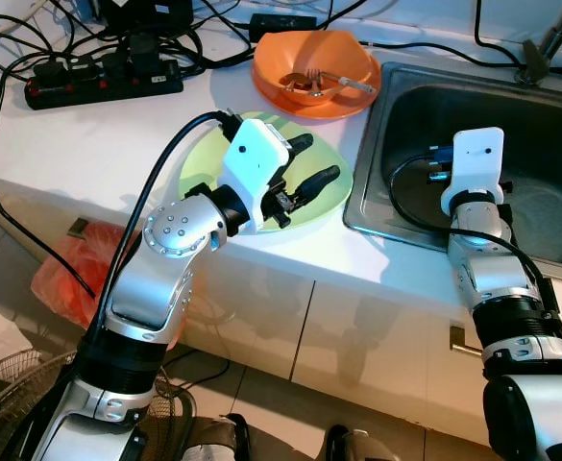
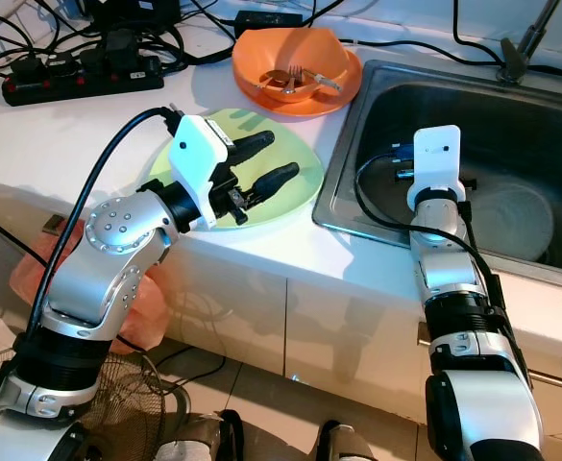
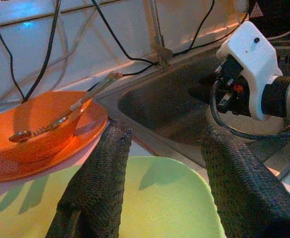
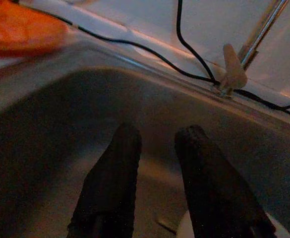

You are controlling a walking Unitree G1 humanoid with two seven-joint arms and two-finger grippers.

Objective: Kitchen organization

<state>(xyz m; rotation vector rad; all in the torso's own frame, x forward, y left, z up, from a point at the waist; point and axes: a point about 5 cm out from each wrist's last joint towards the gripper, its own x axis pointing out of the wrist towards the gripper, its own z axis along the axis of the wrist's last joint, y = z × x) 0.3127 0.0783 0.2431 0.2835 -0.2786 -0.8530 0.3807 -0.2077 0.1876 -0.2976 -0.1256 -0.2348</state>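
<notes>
Right gripper [image 4: 157,144]: fingers [image 4: 112,183] slightly apart above dim sink [image 4: 45,124]; black cable [image 4: 149,49]; orange edge [image 4: 21,29], possibly a bowl.

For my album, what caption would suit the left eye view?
Left gripper open over a green plate, right gripper in the sink, orange bowl behind.

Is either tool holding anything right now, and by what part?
Nothing is held. The left tool is open over the green plate; the right tool is open inside the sink.
</notes>
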